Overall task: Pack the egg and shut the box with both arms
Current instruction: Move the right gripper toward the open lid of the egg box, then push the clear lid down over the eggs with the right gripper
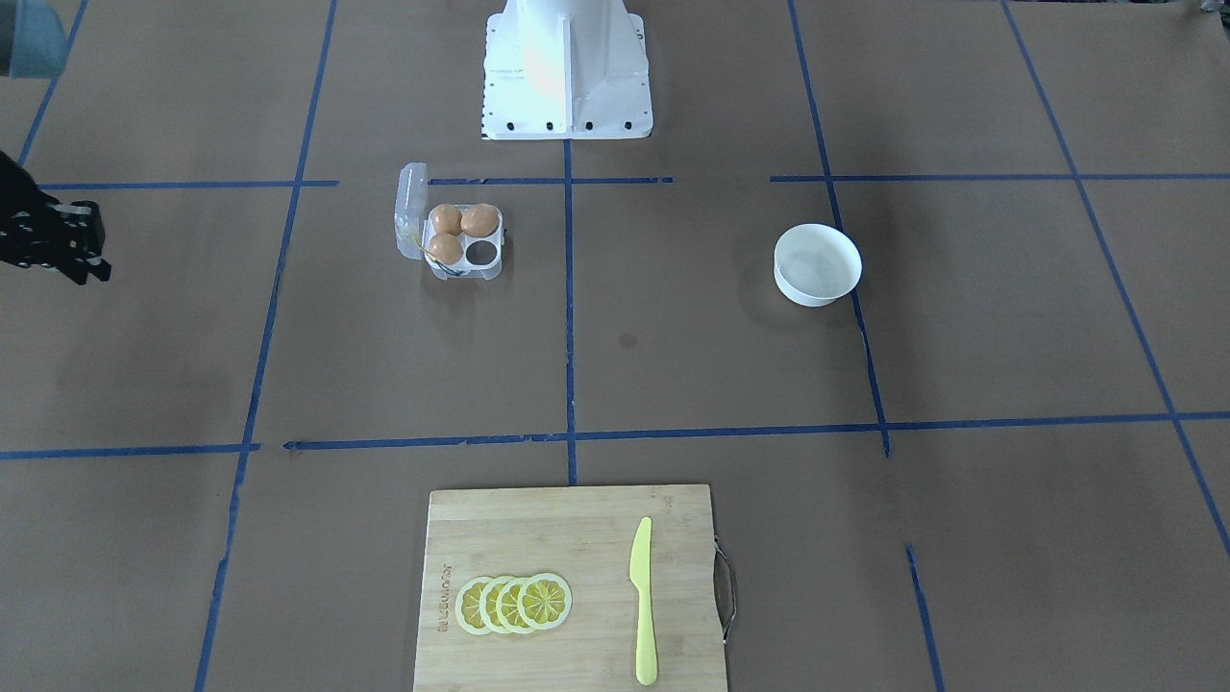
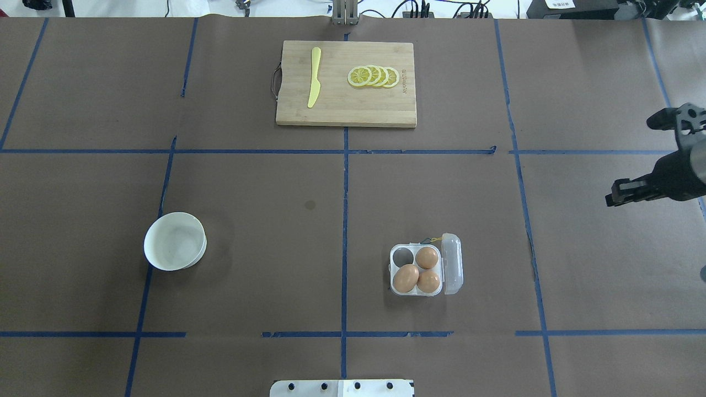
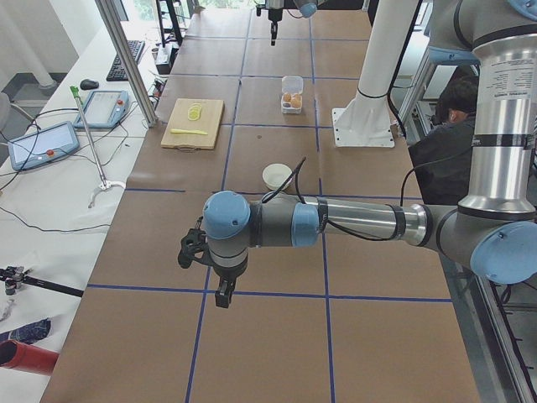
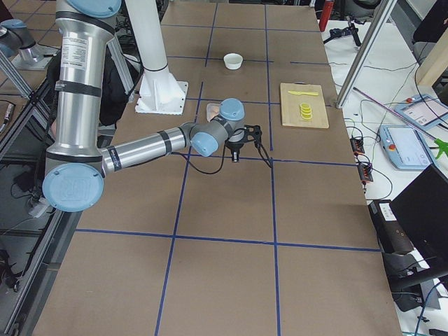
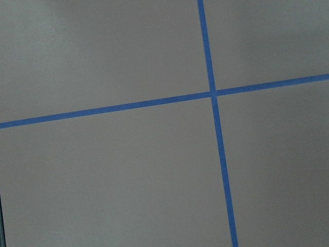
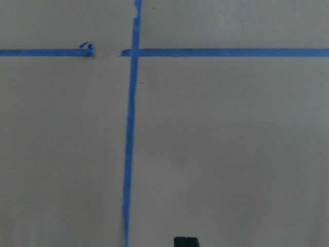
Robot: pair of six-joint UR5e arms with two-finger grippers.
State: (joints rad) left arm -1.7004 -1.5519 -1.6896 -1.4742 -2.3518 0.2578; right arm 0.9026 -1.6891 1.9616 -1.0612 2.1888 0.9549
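Observation:
The clear box stands right of the table's middle, with its lid open to the right. Three orange-brown eggs sit in its cells: one egg is large, the others lie beside it. One cell is empty. The box also shows in the front-facing view. My right gripper hangs over bare table far right of the box, empty; its fingers look shut. My left gripper shows only in the exterior left view, far from the box, and I cannot tell its state.
A white bowl stands empty on the left half. A wooden cutting board at the far edge holds lemon slices and a yellow knife. The white pedestal base is at the near edge.

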